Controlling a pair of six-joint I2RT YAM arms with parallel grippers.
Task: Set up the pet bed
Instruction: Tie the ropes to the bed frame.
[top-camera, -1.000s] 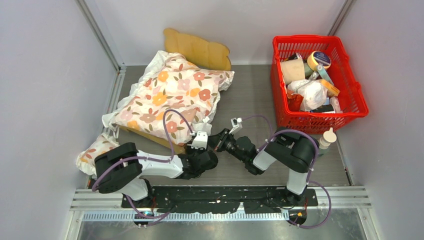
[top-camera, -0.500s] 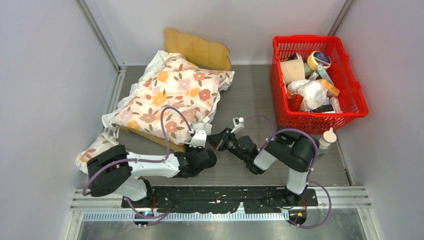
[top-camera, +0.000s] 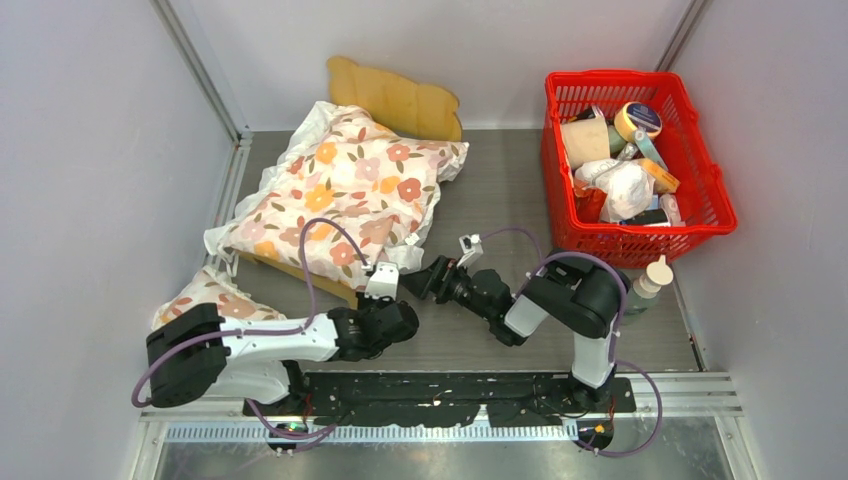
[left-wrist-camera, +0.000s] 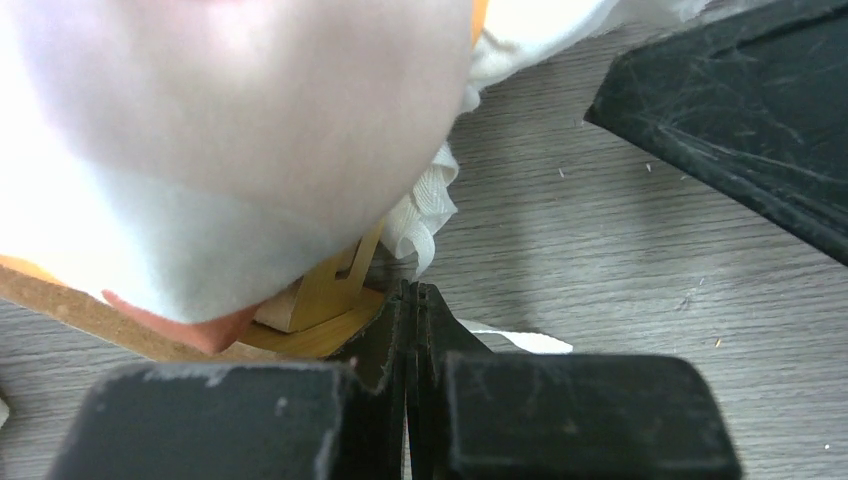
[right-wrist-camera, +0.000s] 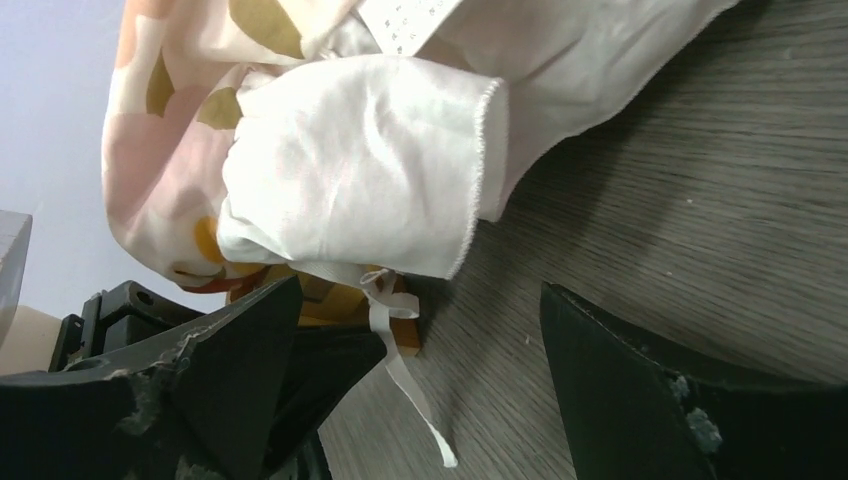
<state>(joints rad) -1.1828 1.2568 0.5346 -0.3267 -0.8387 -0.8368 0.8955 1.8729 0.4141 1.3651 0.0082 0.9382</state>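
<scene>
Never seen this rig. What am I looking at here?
Two robot arms bolted at the near edge of a table. The wide picture looks down from above and behind them; the other two come from cameras on each wrist. On it lie a wooden pet bed, mostly covered by a floral cushion, and a red basket of clutter. The left gripper is shut at the bed's near corner, holding nothing I can see. The right gripper stands open beside it, empty, facing the cushion's white tie.

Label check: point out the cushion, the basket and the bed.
cushion (top-camera: 345, 195), top view, middle of the floral cover.
basket (top-camera: 640, 245), top view, near red wall.
bed (top-camera: 398, 100), top view, scalloped headboard.
</scene>
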